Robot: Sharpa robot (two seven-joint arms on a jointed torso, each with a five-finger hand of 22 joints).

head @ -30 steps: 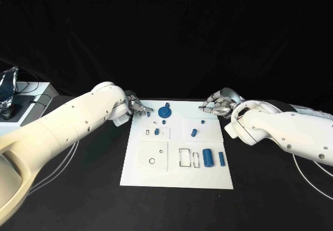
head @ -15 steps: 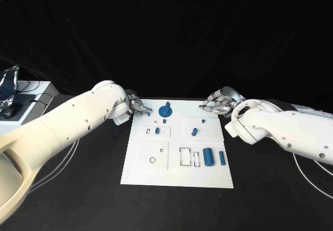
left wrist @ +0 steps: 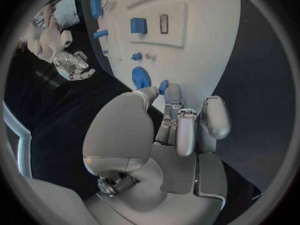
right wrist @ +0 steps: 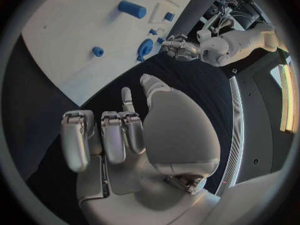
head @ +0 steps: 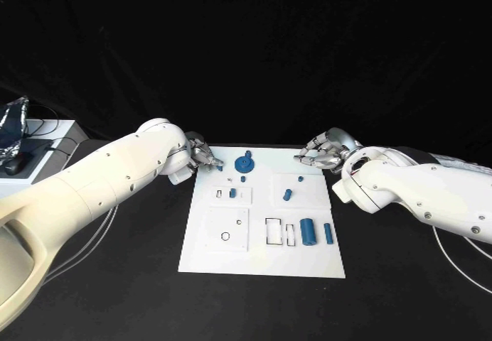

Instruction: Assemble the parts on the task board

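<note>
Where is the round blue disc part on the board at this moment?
In the head view the round blue disc sits at the task board's far edge, just right of the left hand.

Head view: bright, even overhead light on the task board [head: 261, 213]; black table [head: 123, 284] and backdrop go near featureless. Focus sharp, shadows faint. Both wrist views: heavy fisheye bending, dark circular frame, soft highlights on the silver fingers [left wrist: 187, 130].

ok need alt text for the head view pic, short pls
A white task board lies on a black table between two white robot arms, the left hand and right hand at its far corners. Small blue parts sit on the board, among them a round disc near the far edge and cylinders nearer the robot.
</note>
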